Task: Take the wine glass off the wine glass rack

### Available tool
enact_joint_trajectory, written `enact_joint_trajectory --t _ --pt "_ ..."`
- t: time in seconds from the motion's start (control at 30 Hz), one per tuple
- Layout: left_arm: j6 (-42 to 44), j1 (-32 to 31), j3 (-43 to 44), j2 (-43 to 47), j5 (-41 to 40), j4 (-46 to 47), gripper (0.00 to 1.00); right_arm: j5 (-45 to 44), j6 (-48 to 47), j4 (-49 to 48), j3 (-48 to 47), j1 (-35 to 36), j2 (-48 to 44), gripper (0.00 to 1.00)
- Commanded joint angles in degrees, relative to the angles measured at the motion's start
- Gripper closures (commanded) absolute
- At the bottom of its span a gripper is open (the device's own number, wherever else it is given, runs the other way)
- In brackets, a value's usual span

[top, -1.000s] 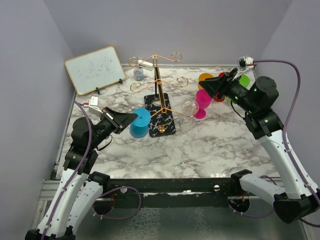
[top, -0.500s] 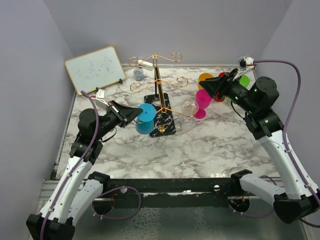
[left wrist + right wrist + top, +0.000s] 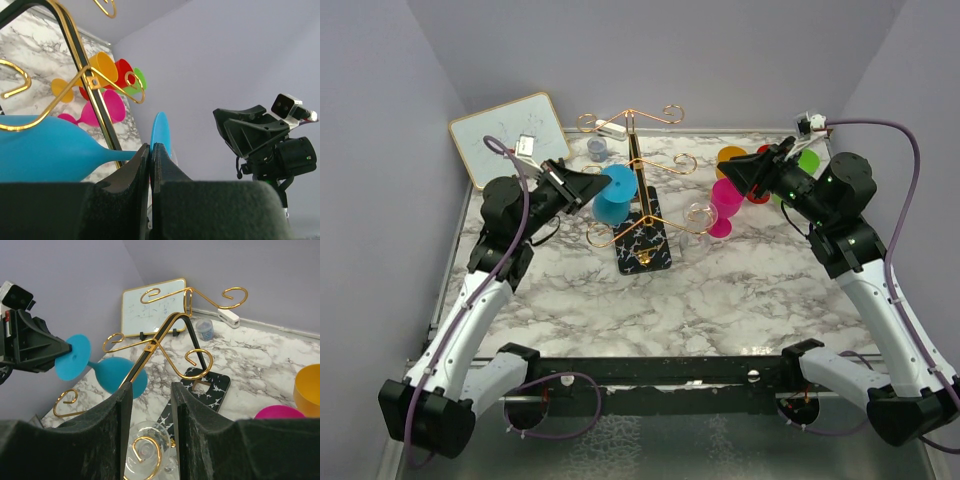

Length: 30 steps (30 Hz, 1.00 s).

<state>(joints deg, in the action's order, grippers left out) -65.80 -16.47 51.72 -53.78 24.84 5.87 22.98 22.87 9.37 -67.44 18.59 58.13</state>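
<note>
The wine glass rack (image 3: 635, 170) is gold wire on a black white-veined base (image 3: 642, 250). My left gripper (image 3: 588, 186) is shut on the round foot of a blue wine glass (image 3: 615, 195) and holds it on its side in the air, left of the rack's post. In the left wrist view the pads (image 3: 142, 165) pinch the foot (image 3: 161, 134), with the bowl (image 3: 45, 157) to the left. A clear wine glass (image 3: 147, 452) hangs from the rack's lower right arm (image 3: 695, 222). My right gripper (image 3: 151, 387) is open above and to the right of it (image 3: 732, 170).
A pink glass (image 3: 725, 205) stands right of the rack, with orange (image 3: 731, 155), red (image 3: 761, 192) and green (image 3: 808, 160) cups behind it. A whiteboard (image 3: 510, 138) leans at the back left. A small grey cup (image 3: 597, 149) stands behind the rack.
My left arm has carried the blue glass a little up and toward the back. The right arm has not moved.
</note>
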Motion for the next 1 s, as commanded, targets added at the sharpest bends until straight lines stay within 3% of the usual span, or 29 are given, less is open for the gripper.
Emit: enact_joint_trajectory --t 0.0,0.27,0.6,0.83,0.97 --pt "1.0 0.1 4.6 -4.5 -0.4 7.9 1.00 -0.9 -0.1 -0.5 -2.0 0.2 0.2 0.64" --pt "-0.5 0.4 16.2 -11.0 3.7 10.1 1.00 -0.5 -1.0 1.9 -4.5 0.2 1.0 0.64" --pt "-1.8 0.4 22.5 -5.8 2.6 7.6 1.00 3.6 -0.3 1.1 -6.0 0.2 2.7 0.64" --pt "-2.3 0.4 21.4 -2.6 1.3 9.4 1.00 12.3 2.2 -5.9 -4.5 0.2 3.3 0.62" --pt "-6.3 0.4 17.7 -2.1 2.2 16.9 1.00 23.8 5.6 -14.4 -3.6 0.2 5.1 0.54"
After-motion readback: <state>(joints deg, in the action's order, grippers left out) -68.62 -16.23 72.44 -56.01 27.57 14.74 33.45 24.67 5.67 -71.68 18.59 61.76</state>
